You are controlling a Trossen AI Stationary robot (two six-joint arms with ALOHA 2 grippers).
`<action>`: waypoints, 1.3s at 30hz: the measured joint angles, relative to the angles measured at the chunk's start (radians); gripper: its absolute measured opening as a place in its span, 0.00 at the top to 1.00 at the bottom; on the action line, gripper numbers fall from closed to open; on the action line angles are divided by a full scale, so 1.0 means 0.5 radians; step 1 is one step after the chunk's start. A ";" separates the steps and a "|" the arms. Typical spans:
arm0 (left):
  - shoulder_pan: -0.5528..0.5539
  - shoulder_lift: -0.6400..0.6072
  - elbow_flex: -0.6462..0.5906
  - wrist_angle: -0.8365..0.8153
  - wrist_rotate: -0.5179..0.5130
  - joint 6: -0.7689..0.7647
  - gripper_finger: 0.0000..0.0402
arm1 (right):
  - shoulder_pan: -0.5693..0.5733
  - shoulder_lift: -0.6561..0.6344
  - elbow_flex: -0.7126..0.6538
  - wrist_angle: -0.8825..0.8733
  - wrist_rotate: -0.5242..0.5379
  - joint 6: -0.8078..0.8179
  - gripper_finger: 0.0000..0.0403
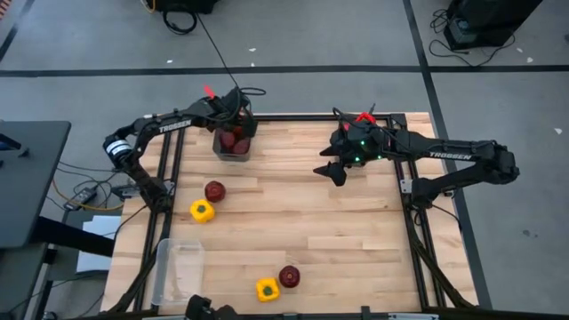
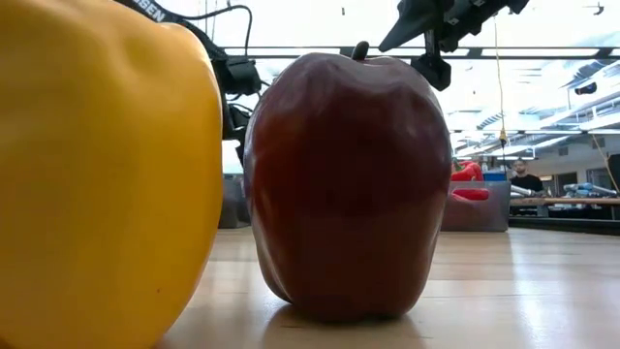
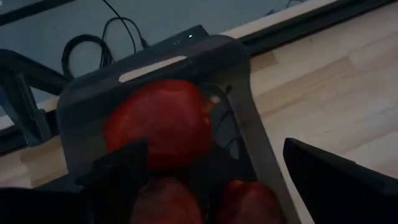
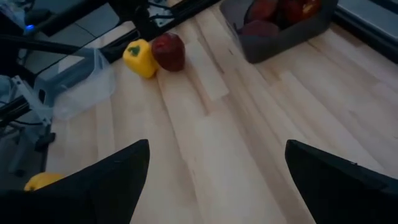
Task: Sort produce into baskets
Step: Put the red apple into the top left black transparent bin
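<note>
The left hand (image 1: 236,117) hangs open and empty over the grey bin (image 1: 233,144) of red fruit; the right hand (image 1: 336,171), open and empty, hovers over bare table. Loose apples (image 1: 214,190) (smooth, firm, likely slippery) suit a grip across the middle.

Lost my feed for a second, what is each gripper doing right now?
Left gripper: fingers open, empty, over the dark bin of red fruit.
Right gripper: fingers open, empty, above the bare table.

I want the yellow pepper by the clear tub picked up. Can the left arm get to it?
Probably yes. The yellow pepper lies in the open beside a dark apple, uncovered. The left pincer is over the grey bin, so it must swing back.
</note>
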 joint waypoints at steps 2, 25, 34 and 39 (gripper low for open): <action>-0.007 -0.020 0.043 -0.061 0.019 0.004 0.07 | -0.002 0.000 0.000 0.000 -0.006 0.001 0.05; -1.117 -0.700 0.278 -0.129 -0.267 0.153 0.22 | 0.536 0.270 -0.007 0.300 0.186 0.412 0.18; -1.778 -0.689 0.277 -0.249 -0.572 -0.133 0.24 | 0.930 0.539 0.071 0.438 0.406 0.682 0.18; -2.063 -0.664 0.276 -0.255 -0.735 -0.247 0.25 | 1.167 0.725 0.199 0.406 0.552 0.749 0.18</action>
